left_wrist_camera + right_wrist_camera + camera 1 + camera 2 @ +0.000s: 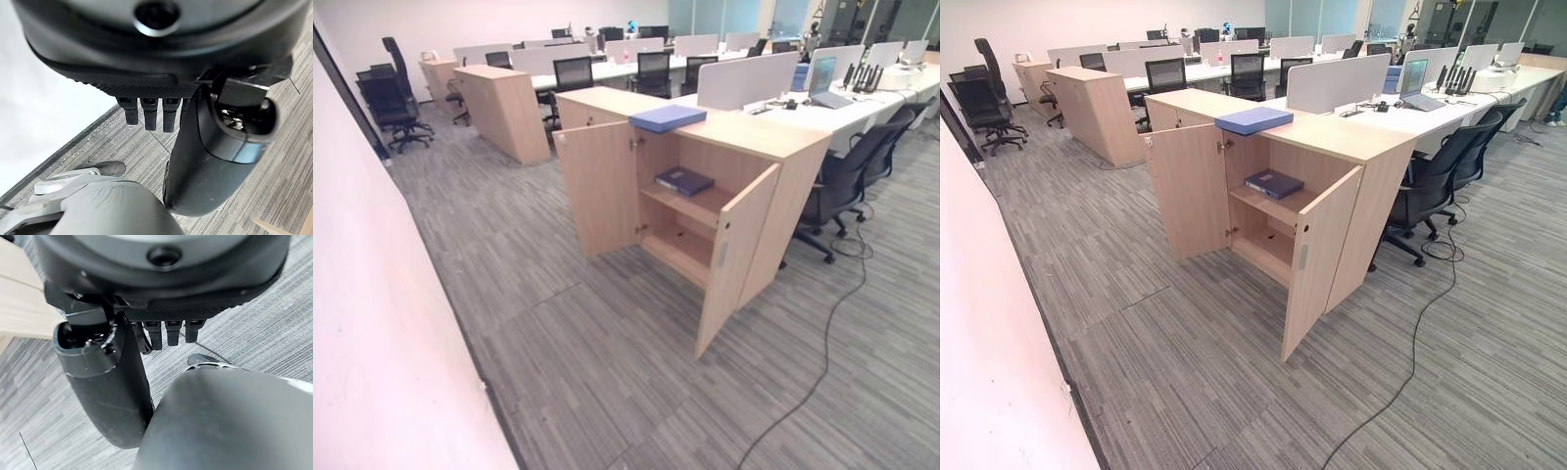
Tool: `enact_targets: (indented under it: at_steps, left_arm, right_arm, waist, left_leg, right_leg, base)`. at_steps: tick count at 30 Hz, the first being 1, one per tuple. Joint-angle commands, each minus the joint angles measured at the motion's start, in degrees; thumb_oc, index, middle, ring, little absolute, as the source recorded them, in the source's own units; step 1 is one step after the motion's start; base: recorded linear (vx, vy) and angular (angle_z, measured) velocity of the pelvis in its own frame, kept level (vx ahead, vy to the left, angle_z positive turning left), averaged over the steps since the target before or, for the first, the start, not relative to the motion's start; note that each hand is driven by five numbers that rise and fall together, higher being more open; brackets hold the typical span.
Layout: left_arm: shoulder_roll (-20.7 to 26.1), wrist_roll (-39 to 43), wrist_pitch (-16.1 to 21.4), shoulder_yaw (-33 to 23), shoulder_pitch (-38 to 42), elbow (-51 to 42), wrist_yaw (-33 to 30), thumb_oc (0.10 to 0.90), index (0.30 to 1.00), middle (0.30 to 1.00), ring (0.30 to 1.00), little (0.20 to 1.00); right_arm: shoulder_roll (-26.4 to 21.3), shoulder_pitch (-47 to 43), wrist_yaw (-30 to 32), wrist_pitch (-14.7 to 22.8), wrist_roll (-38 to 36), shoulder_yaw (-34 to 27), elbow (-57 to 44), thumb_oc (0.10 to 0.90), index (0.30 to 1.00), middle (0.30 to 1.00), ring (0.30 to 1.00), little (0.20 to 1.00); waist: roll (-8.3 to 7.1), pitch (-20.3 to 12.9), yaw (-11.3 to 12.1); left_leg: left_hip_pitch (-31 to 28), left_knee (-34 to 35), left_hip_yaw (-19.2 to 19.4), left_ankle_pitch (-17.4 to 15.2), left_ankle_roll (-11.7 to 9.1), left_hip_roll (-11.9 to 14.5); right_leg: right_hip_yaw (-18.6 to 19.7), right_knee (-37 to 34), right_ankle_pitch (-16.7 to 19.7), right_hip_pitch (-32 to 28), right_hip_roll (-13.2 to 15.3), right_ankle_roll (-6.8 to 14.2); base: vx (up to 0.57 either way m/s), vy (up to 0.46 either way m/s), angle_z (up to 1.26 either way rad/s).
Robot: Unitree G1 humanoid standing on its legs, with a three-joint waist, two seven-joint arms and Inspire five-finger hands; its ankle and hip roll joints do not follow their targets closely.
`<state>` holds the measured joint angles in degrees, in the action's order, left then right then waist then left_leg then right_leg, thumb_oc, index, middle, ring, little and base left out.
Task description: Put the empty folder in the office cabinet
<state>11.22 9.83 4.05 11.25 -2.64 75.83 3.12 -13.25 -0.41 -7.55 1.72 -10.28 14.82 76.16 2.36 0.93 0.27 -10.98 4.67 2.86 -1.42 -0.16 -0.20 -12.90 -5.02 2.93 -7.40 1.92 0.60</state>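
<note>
standing back from the office cabinet (744, 186), the robot views it across bare carpet, both doors swung wide toward the near side. one blue folder (668, 118) lies flat on the cabinet's top, near its front edge above the opening; a second, darker folder (684, 180) rests on the upper shelf inside. which of the two is the empty one cannot be told. the left hand (146, 115) hangs over the floor with fingers straight and relaxed, holding nothing; the right hand (166, 333) hangs likewise, fingers straight, thumb out, nothing in it. judged from this, the doors are ready and the shelf has room, but if the top folder is the target, the task is barely begun: approach, grasp, placing on a shelf all remain. desks and office chairs (847, 176) stand to the right and far behind.
</note>
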Motion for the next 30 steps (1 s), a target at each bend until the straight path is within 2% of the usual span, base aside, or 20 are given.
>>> enact_targets:
  at_steps: [1,14,21,22,23,24,25,26,28,30]
  left_arm:
    - [-1.6,-2.7,-0.3,1.2,1.6,3.8,1.3,0.800,0.900,0.900,0.900,0.900]
    - [-1.6,-2.0,-0.6,1.5,1.9,3.5,1.6,0.800,0.900,0.900,0.900,0.900]
    - [-1.1,-1.3,-0.7,1.0,2.8,2.5,0.6,0.800,0.900,0.900,0.900,0.900]
    - [-0.9,-0.7,-0.8,0.8,3.2,1.7,0.4,0.800,0.900,0.900,0.900,0.900]
    - [-0.9,-0.7,-0.8,0.8,3.2,1.7,0.4,0.800,0.900,0.900,0.900,0.900]
    - [-0.7,-0.4,-0.8,0.9,3.1,0.8,0.5,0.800,0.900,0.900,0.900,0.900]
    - [-0.7,-0.4,-0.8,0.9,3.1,0.8,0.5,0.800,0.900,0.900,0.900,0.900]
    - [-0.6,-0.4,-0.8,0.9,3.0,0.4,0.6,0.800,0.900,0.900,0.900,0.900]
    - [-0.6,-0.5,-0.8,1.6,2.9,-0.4,0.5,0.800,0.900,0.900,0.900,0.900]
    - [-0.4,-0.1,-0.8,1.8,2.9,-0.8,0.6,0.800,0.900,0.900,0.900,0.900]
  right_arm:
    - [0.4,-0.2,-0.5,-0.9,4.9,5.0,4.5,0.800,0.900,0.900,0.900,0.900]
    - [-0.8,-0.6,-0.7,-1.9,6.1,4.3,6.8,0.800,0.900,0.900,0.900,0.900]
    - [-2.5,-1.5,-1.0,-2.9,6.4,3.0,8.6,0.800,0.900,0.900,0.900,0.900]
    - [-3.5,-2.3,-0.9,-3.2,6.1,2.2,9.1,0.800,0.900,0.900,0.900,0.900]
    - [-3.5,-2.3,-0.9,-3.2,6.1,2.2,9.1,0.800,0.900,0.900,0.900,0.900]
    - [-4.8,-3.1,-0.9,-3.6,6.3,1.9,9.8,0.800,0.900,0.900,0.900,0.900]
    - [-4.8,-3.1,-0.9,-3.6,6.3,1.9,9.8,0.800,0.900,0.900,0.900,0.900]
    - [-5.3,-3.4,-0.9,-3.8,6.5,1.9,10.1,0.800,0.900,0.900,0.900,0.900]
    - [-7.4,-4.7,-0.7,-4.4,7.5,1.8,10.9,0.800,0.900,0.900,0.900,0.900]
    - [-8.2,-5.3,-0.5,-4.6,7.8,1.6,11.3,0.800,0.900,0.900,0.900,0.900]
  waist:
    - [-2.24,0.7,0.2]
    - [-1.90,1.6,0.2]
    - [-2.11,3.0,0.8]
    - [-2.75,4.2,1.2]
    - [-2.75,4.2,1.2]
    - [-3.03,5.8,2.2]
    - [-3.05,5.6,2.1]
    - [-3.04,6.1,2.6]
    - [-2.67,7.6,3.6]
    - [-2.64,8.1,3.8]
  left_leg:
    - [1.7,0.3,4.8,-2.7,-1.1,0.0]
    - [2.0,0.3,3.8,-1.8,-2.1,1.3]
    - [1.8,-0.1,2.6,-0.4,-2.8,3.0]
    - [5.8,-7.9,2.3,-2.3,-3.1,3.6]
    - [5.8,-7.9,2.3,-2.3,-3.1,3.6]
    - [9.4,-15.8,1.3,-3.5,-3.2,3.5]
    - [9.7,-16.0,1.2,-3.5,-3.2,3.5]
    - [11.2,-19.4,0.3,-3.1,-3.0,3.5]
    - [15.4,-25.1,-3.4,-0.1,-2.5,2.6]
    - [19.0,-25.1,-5.1,0.8,-2.2,0.9]
  right_leg:
    - [-2.3,0.0,-2.5,-2.1,3.6,4.9]
    - [-2.8,0.0,-3.6,-2.1,2.3,3.9]
    - [-2.8,0.0,-4.6,-2.9,0.8,2.3]
    - [-2.8,1.2,-5.4,-2.4,0.8,1.3]
    - [-2.8,1.2,-5.4,-2.4,0.8,1.3]
    - [-2.6,1.7,-6.3,-3.0,0.3,0.3]
    - [-2.7,1.7,-6.3,-2.8,0.3,0.3]
    - [-2.6,1.8,-6.5,-3.0,0.0,-0.1]
    - [-2.9,2.0,-7.1,-3.3,-0.4,-0.7]
    - [-3.3,2.1,-7.4,-3.2,-0.3,-0.4]
  base:
    - [0.00,0.000,0.00]
    - [0.02,-0.058,0.01]
    - [0.02,-0.119,0.08]
    - [-0.05,-0.146,0.20]
    - [-0.06,-0.210,0.20]
    - [-0.02,-0.100,0.15]
    - [-0.02,-0.141,0.05]
    - [0.00,-0.074,0.04]
    - [-0.03,-0.079,-0.02]
    - [-0.01,-0.016,-0.02]
